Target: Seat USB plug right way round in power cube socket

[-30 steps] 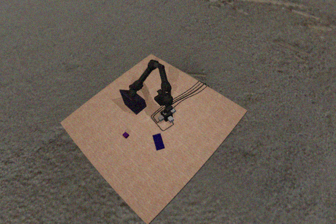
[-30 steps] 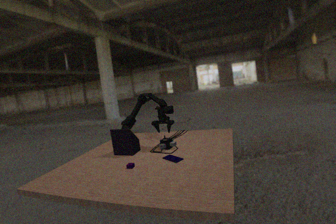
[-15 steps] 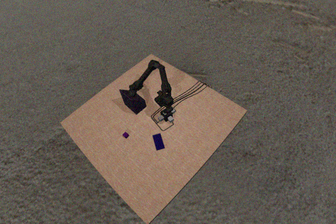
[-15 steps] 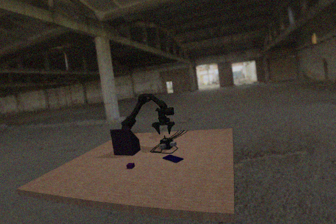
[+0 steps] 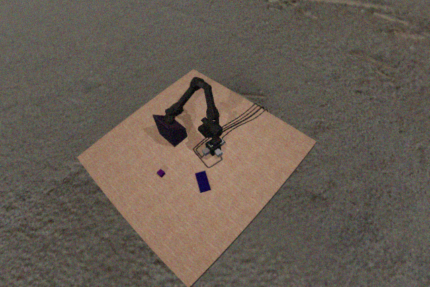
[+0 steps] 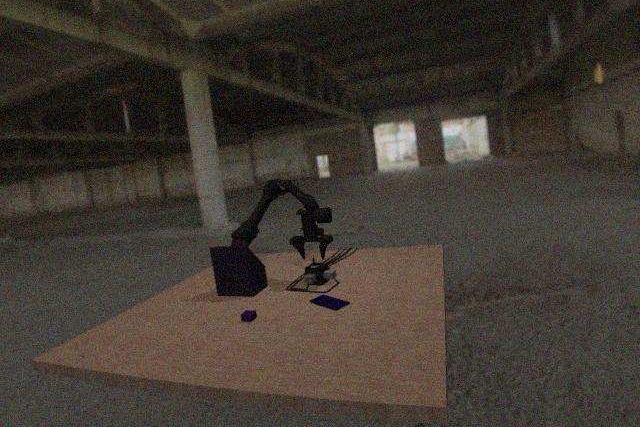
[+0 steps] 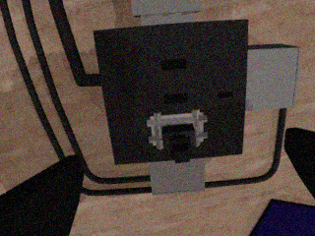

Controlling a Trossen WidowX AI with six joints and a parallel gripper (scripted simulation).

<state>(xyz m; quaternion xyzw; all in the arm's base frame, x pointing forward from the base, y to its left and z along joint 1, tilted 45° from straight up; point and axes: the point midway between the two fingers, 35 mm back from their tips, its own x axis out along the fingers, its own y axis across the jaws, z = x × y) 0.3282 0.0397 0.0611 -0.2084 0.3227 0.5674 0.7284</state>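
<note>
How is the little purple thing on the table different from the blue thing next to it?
The purple block is tiny and chunky like a cube; the blue card is bigger, long and flat.
The block is purple; the card is dark blue.
The card lies nearer the power cube; the block sits further from it.
Both lie loose on the wooden table, and the open pincer touches neither.

Open air above the power cube (image 7: 172, 88); cables (image 7: 39, 86) alongside
</note>
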